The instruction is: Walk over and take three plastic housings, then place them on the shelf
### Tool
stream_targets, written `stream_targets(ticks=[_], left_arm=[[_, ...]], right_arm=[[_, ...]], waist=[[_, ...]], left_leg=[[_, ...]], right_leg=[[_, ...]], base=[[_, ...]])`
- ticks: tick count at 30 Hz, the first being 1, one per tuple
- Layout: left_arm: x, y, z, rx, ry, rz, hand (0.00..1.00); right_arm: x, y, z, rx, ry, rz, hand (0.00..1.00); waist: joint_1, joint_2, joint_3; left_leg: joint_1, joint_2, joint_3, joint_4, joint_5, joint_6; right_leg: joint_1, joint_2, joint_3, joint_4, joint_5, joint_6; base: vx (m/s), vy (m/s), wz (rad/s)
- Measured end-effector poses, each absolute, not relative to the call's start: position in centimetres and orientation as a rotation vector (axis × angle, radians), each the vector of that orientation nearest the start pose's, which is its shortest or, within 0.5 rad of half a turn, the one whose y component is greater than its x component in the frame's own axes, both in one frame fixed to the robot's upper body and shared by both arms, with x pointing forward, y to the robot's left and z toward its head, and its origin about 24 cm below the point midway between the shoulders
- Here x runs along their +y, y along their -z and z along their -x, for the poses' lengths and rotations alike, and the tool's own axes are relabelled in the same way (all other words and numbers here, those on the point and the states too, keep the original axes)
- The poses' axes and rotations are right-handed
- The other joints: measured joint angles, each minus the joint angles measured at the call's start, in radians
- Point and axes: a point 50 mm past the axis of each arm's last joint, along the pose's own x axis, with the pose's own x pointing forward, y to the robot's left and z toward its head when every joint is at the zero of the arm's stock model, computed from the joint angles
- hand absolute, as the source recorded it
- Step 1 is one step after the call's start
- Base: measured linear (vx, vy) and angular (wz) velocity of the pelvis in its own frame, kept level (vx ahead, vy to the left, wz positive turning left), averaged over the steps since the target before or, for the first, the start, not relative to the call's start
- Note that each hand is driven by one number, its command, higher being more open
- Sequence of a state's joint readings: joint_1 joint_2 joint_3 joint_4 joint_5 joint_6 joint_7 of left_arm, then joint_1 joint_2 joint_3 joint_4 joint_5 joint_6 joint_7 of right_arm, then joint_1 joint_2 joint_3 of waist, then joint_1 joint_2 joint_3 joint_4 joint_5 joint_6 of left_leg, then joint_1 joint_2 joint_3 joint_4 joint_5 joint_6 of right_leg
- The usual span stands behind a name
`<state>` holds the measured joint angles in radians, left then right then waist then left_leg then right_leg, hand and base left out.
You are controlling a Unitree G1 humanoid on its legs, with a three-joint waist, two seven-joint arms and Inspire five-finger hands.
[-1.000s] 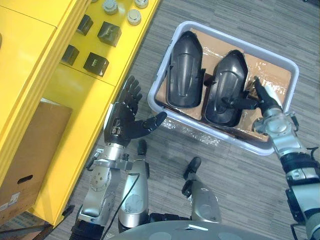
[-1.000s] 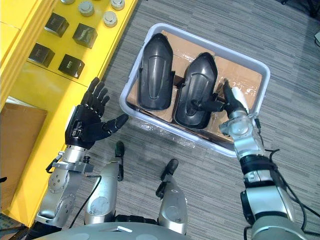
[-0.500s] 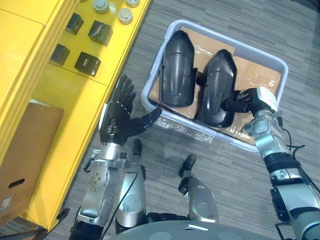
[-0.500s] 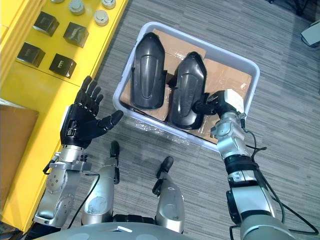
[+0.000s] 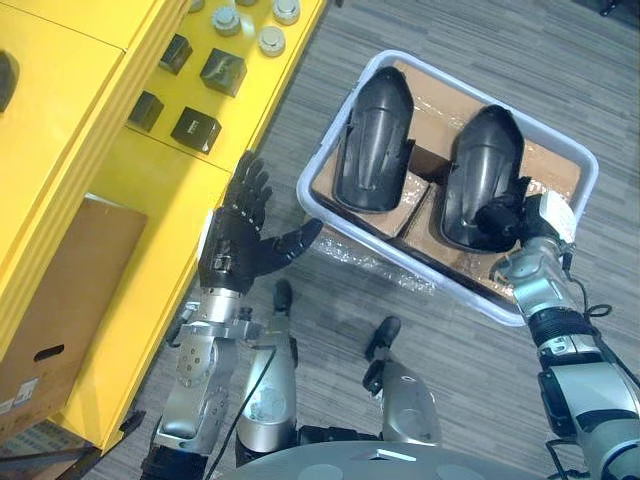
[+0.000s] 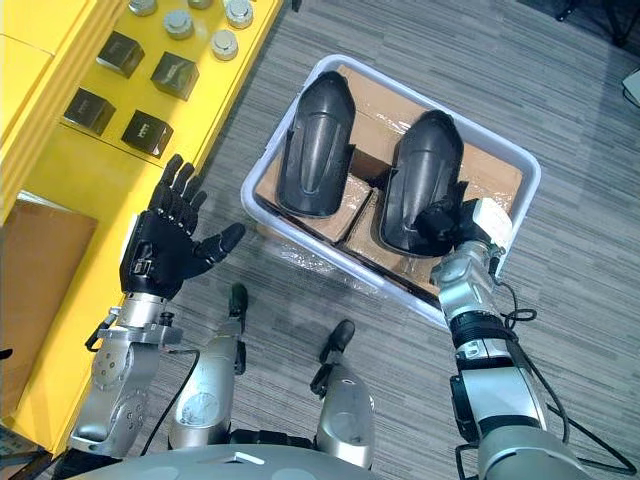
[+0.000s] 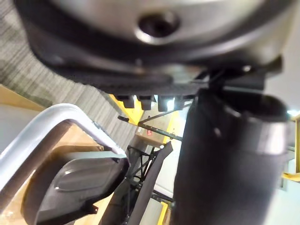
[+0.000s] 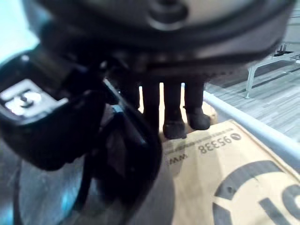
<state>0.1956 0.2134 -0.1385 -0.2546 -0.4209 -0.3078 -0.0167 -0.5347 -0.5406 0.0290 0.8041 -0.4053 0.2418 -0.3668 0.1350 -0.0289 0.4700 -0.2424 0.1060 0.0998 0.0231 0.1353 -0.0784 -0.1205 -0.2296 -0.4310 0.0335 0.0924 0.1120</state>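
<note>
**A:** Two housings: where are they?

**B:** Both are inside the white bin (image 5: 420,275), which stands on the grey carpet floor (image 5: 480,40). They lie side by side on its cardboard lining (image 5: 440,95). The left housing (image 5: 372,140) is toward the bin's left wall, the right housing (image 5: 480,165) toward its right wall.

**A:** What's left of the bin?

**B:** Well to its left runs the yellow shelf (image 5: 130,190), carrying black blocks (image 5: 221,71) and grey knobs (image 5: 272,40), with a cardboard box (image 5: 60,290) on a lower level. Just beside the bin's near-left corner is the left hand (image 5: 235,245). Its fingers (image 5: 255,185) are spread apart and hold nothing, and the thumb points at the bin.

**A:** And the right hand?

**B:** The right hand (image 5: 515,215) is at the bin's near-right corner, reaching over the rim. Its fingers (image 8: 173,112) and thumb are clamped on the near end of the right housing.
</note>
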Motion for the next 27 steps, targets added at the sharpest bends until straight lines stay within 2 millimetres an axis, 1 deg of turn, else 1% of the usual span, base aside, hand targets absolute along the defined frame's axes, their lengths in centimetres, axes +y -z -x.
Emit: stream_targets(ticks=[3,5,8,9,11,12,14,16,17,18,21,22,23,24,25,26,27], left_arm=[[16.3,-8.6,-20.6,-0.334,0.12,0.251,1.0],[16.5,-9.0,-20.4,-0.356,0.127,0.247,1.0],[16.9,-9.9,-20.1,-0.398,0.127,0.244,1.0],[16.9,-10.4,-20.0,-0.42,0.131,0.243,1.0],[17.1,-10.7,-19.9,-0.436,0.123,0.242,1.0],[17.4,-10.6,-19.9,-0.428,0.112,0.25,1.0],[17.5,-10.3,-20.0,-0.393,0.116,0.277,1.0],[17.3,-9.9,-20.1,-0.349,0.155,0.313,1.0],[17.2,-9.6,-20.3,-0.312,0.186,0.328,1.0],[17.1,-9.4,-20.4,-0.288,0.207,0.345,1.0],[16.0,-8.0,-21.1,-0.148,0.319,0.384,1.0],[15.4,-7.2,-21.5,-0.069,0.372,0.409,1.0],[14.8,-6.1,-21.8,0.025,0.425,0.441,1.0],[14.4,-5.4,-21.9,0.08,0.456,0.457,1.0],[13.9,-4.2,-22.1,0.177,0.501,0.448,1.0],[13.6,-3.5,-22.2,0.228,0.52,0.444,1.0],[13.0,-1.9,-22.3,0.35,0.554,0.464,1.0]], right_arm=[[-32.4,-5.9,-31.3,0.358,0.606,0.961,0.0],[-32.7,-5.6,-30.5,0.346,0.627,0.959,0.0],[-33.2,-5.3,-28.9,0.325,0.667,0.962,0.0],[-33.5,-5.4,-28.1,0.304,0.699,0.963,0.0],[-33.4,-6.0,-27.4,0.257,0.732,0.959,0.0],[-32.9,-6.5,-27.2,0.215,0.746,0.953,0.0],[-32.2,-6.8,-26.7,0.157,0.756,0.971,0.0],[-31.5,-7.2,-26.4,0.107,0.75,0.998,0.0],[-31.2,-7.2,-26.4,0.083,0.737,1.019,0.0],[-31.2,-7.3,-26.4,0.073,0.731,1.029,0.0],[-31.0,-7.1,-26.2,0.05,0.706,1.068,0.0],[-30.9,-7.1,-26.1,0.037,0.695,1.085,0.0],[-30.7,-7.1,-26.2,0.02,0.679,1.093,0.0],[-30.5,-7.1,-26.2,0.008,0.668,1.093,0.0],[-30.1,-7.0,-26.4,-0.009,0.642,1.094,0.0],[-29.8,-6.9,-26.5,-0.02,0.627,1.098,0.0],[-29.0,-6.9,-26.7,-0.062,0.586,1.122,0.0]], waist=[[0.0,0.0,0.0],[-0.001,0.0,0.0],[-0.004,0.003,-0.003],[-0.006,0.006,-0.013],[-0.016,0.011,-0.033],[-0.027,0.01,-0.049],[-0.035,0.009,-0.088],[-0.052,0.006,-0.121],[-0.058,0.003,-0.142],[-0.059,0.003,-0.148],[-0.066,0.006,-0.196],[-0.072,0.01,-0.211],[-0.085,0.016,-0.226],[-0.091,0.018,-0.233],[-0.097,0.018,-0.247],[-0.101,0.019,-0.255],[-0.118,0.019,-0.268]], left_leg=[[0.012,-0.001,0.001,-0.014,0.006,0.0],[0.019,-0.001,0.003,-0.018,0.007,0.0],[0.065,-0.001,0.009,-0.046,0.018,-0.002],[0.074,-0.001,0.013,-0.057,0.02,-0.002],[0.092,-0.002,0.023,-0.076,0.026,-0.002],[0.111,-0.002,0.034,-0.09,0.029,-0.003],[0.133,0.0,0.051,-0.104,0.028,-0.004],[0.156,0.002,0.066,-0.105,0.023,-0.008],[0.166,0.004,0.078,-0.105,0.019,-0.01],[0.176,0.005,0.085,-0.105,0.016,-0.011],[0.202,0.008,0.106,-0.106,0.008,-0.015],[0.213,0.009,0.115,-0.106,0.007,-0.015],[0.222,0.009,0.122,-0.107,0.005,-0.016],[0.228,0.009,0.125,-0.107,0.004,-0.016],[0.24,0.011,0.14,-0.108,0.001,-0.016],[0.244,0.011,0.145,-0.108,0.0,-0.016],[0.253,0.012,0.154,-0.109,-0.003,-0.018]], right_leg=[[0.006,0.0,0.0,0.0,0.0,0.0],[0.009,0.0,0.001,-0.001,0.0,0.0],[0.038,0.0,0.0,-0.002,-0.002,0.002],[0.041,0.0,0.001,-0.003,-0.002,0.002],[0.047,0.0,0.004,-0.007,-0.002,0.003],[0.058,0.002,0.011,-0.017,-0.001,0.005],[0.064,0.004,0.025,-0.022,0.0,0.006],[0.078,0.007,0.038,-0.027,0.0,0.006],[0.084,0.009,0.048,-0.034,0.001,0.009],[0.09,0.01,0.053,-0.038,0.002,0.01],[0.109,0.014,0.068,-0.053,0.005,0.013],[0.113,0.015,0.076,-0.054,0.006,0.015],[0.119,0.015,0.082,-0.056,0.007,0.016],[0.123,0.015,0.086,-0.059,0.008,0.017],[0.128,0.017,0.1,-0.071,0.013,0.02],[0.131,0.019,0.106,-0.078,0.017,0.02],[0.142,0.022,0.112,-0.096,0.026,0.02]], base=[[0.0,0.0,0.0],[0.02,-0.003,-0.02],[0.03,-0.009,-0.05],[0.03,-0.008,-0.07],[0.02,-0.007,-0.12],[0.03,-0.012,-0.23],[0.04,-0.011,-0.23],[0.04,-0.01,-0.22],[0.02,-0.011,-0.25],[0.01,-0.012,-0.27],[0.0,-0.013,-0.22],[0.0,-0.01,-0.19],[0.0,-0.008,-0.18],[0.0,-0.003,-0.25],[-0.01,-0.001,-0.25],[-0.01,-0.013,-0.33],[-0.01,-0.017,-0.22]])
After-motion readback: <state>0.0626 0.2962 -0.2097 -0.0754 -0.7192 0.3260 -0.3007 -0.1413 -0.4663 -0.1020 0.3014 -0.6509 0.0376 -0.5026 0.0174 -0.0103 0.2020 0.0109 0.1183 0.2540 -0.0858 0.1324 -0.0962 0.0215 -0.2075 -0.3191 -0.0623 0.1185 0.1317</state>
